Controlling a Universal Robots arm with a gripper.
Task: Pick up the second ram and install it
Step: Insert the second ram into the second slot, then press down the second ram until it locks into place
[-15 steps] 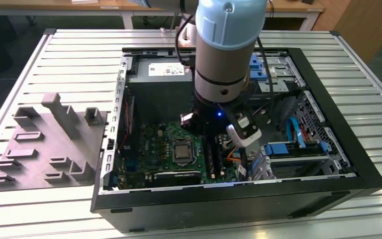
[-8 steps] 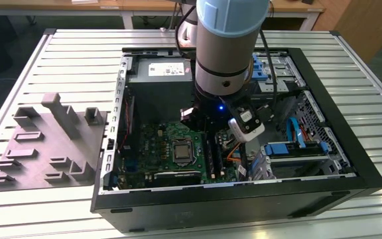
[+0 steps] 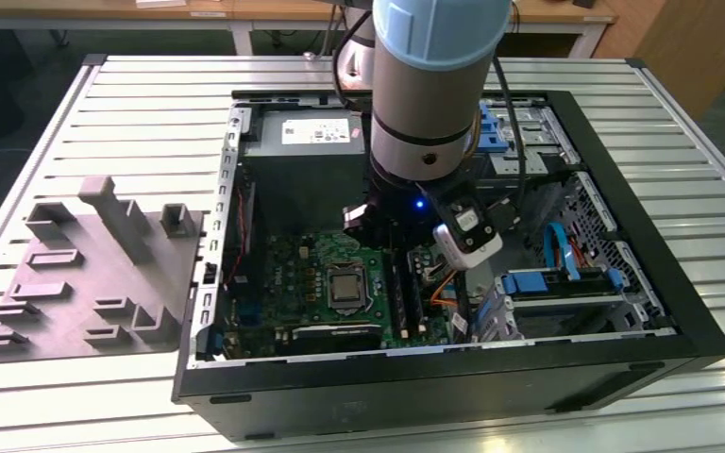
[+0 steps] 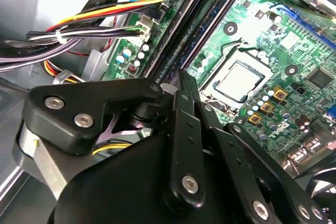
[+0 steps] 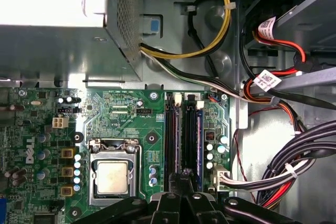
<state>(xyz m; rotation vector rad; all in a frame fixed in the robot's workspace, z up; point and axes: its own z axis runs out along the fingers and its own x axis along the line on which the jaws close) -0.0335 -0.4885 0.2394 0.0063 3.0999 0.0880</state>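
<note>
The slatted metal table [image 3: 110,123] carries an open black computer case [image 3: 463,377], and beside it, on the exterior view's left, sits the grey moulded holder tray [image 3: 86,274], where I can make out no stick standing in its slots. The arm [image 3: 432,85] reaches straight down into the case over the green motherboard [image 5: 126,114], just beside the processor socket [image 5: 113,174]. The black slot rails [image 5: 184,135] run up the board, and one of them holds a dark blue-green strip that I take to be the second ram [image 5: 199,145], lying down in its slot. The gripper [image 5: 185,178] sits over about the middle of those rails, its fingers [image 5: 185,184] drawn together over the slot; whether they pinch anything or just press, I cannot tell. To my eye this is the seating step, nearly finished. What it wants now is an even push straight down until the end latches catch.
</note>
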